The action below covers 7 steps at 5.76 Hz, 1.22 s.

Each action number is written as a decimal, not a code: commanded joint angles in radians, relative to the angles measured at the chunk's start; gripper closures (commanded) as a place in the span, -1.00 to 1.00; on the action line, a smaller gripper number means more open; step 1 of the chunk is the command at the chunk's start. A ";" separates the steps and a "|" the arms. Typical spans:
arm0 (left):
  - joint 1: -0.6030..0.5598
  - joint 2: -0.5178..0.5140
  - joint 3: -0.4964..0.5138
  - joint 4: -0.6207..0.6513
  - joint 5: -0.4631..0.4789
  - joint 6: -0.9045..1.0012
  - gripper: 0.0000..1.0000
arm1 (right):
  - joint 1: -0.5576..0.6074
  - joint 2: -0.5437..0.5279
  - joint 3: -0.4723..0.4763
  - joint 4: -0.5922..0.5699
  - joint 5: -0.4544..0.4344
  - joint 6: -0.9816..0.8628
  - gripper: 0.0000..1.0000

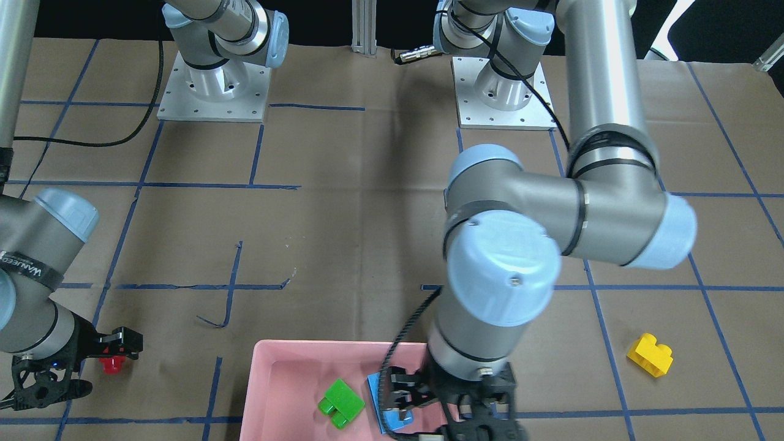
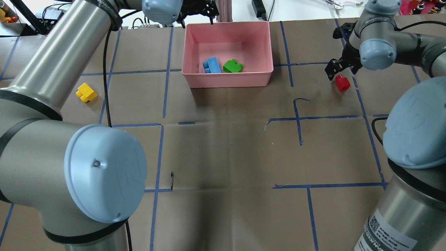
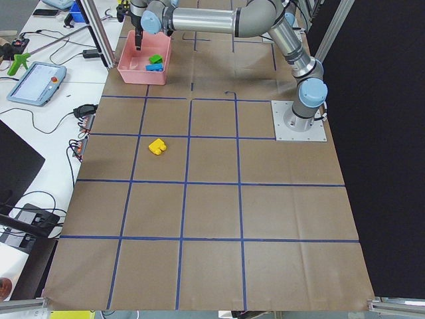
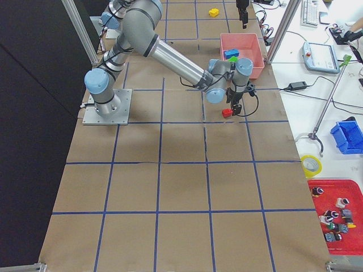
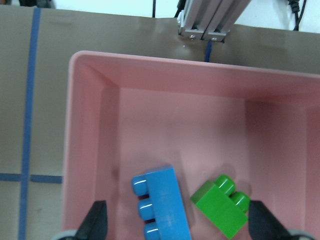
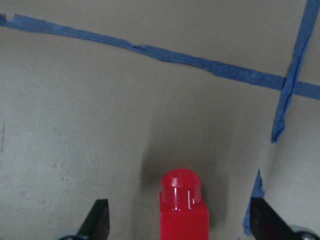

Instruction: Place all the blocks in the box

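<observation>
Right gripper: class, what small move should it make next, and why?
Probably a short straight descent. The right gripper is open, and the red block stands on the table, centred between its fingers in the wrist view, not yet gripped. The blue block and green block already lie in the box.

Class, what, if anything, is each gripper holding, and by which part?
Nothing. The left gripper hangs open over the box; the right gripper stands open around the red block, not touching it.
</observation>
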 commanded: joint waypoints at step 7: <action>0.575 0.050 -0.111 -0.113 -0.077 0.388 -1.00 | -0.003 -0.087 -0.013 0.138 -0.011 0.000 0.87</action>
